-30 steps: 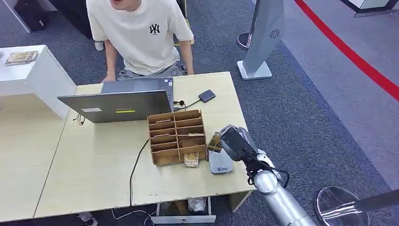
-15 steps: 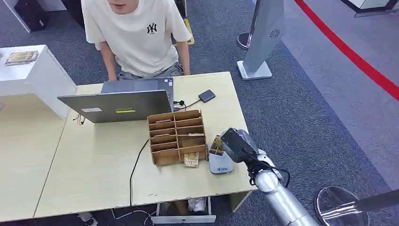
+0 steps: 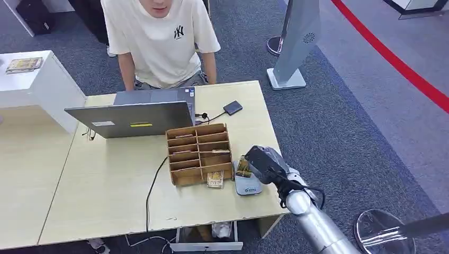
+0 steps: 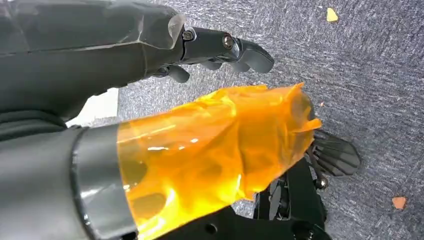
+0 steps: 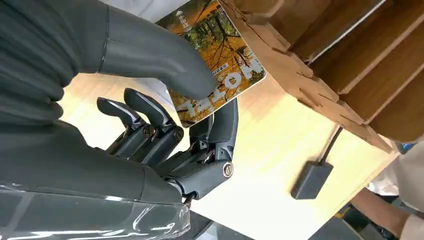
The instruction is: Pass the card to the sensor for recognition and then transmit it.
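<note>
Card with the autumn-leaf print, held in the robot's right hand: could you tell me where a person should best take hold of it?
Take the autumn-leaf printed card by its free end, beyond the thumb, coming from the side away from the right hand. It is thin and flat, pinched face and back, so a pinch across both faces there probably suits.

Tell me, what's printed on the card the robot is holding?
Orange-yellow autumn foliage with white lettering on the card, clearest in the right wrist view.
</note>
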Action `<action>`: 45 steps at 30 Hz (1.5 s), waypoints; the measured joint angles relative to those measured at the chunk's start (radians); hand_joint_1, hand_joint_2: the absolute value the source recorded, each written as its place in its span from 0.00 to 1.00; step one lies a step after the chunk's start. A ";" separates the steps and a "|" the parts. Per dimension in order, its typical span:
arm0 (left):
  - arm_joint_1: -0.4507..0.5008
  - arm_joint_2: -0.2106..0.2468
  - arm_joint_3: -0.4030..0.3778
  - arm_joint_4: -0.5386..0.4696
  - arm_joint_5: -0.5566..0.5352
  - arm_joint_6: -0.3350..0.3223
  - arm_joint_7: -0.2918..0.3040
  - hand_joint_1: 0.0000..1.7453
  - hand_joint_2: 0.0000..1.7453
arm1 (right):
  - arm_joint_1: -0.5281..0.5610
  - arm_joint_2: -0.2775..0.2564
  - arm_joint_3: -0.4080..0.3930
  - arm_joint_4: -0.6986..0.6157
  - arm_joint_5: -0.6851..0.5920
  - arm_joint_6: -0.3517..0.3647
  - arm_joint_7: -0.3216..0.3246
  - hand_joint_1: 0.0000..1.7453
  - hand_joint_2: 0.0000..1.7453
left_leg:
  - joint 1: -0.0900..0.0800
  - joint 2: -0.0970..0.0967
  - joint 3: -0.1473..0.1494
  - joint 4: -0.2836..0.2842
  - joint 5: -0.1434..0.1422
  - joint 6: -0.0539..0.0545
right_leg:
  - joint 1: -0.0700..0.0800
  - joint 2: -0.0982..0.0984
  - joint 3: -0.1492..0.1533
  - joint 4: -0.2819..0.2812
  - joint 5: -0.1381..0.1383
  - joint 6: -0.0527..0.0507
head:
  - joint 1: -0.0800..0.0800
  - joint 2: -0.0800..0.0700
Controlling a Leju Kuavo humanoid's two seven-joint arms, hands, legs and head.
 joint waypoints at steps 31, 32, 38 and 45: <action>0.000 -0.003 0.018 -0.001 0.000 -0.007 0.003 0.00 0.00 | -0.050 -0.002 0.030 0.069 0.034 0.014 0.032 1.00 1.00 | 0.000 0.000 0.000 0.000 0.000 0.000 | 0.000 0.000 0.000 0.000 0.000 0.000 | 0.000 0.000; 0.000 -0.003 0.018 -0.001 0.000 -0.008 0.004 0.00 0.00 | -0.051 -0.003 0.030 0.071 0.034 0.017 0.033 1.00 1.00 | 0.000 0.000 0.000 0.000 0.000 0.000 | 0.000 0.000 0.000 0.000 0.000 0.000 | 0.000 0.000; 0.000 -0.005 0.019 -0.001 0.002 -0.009 0.006 0.00 0.00 | -0.063 -0.003 0.034 0.087 0.038 0.024 0.040 1.00 1.00 | 0.000 0.000 0.000 0.000 0.000 0.000 | 0.000 0.000 0.000 0.000 0.000 0.000 | 0.000 0.000; 0.000 -0.006 0.026 -0.003 0.003 -0.010 0.007 0.00 0.00 | -0.082 -0.003 0.044 0.110 0.053 0.028 0.050 1.00 1.00 | 0.000 0.000 0.000 0.000 0.000 0.000 | 0.000 0.000 0.000 0.000 0.000 0.000 | 0.000 0.000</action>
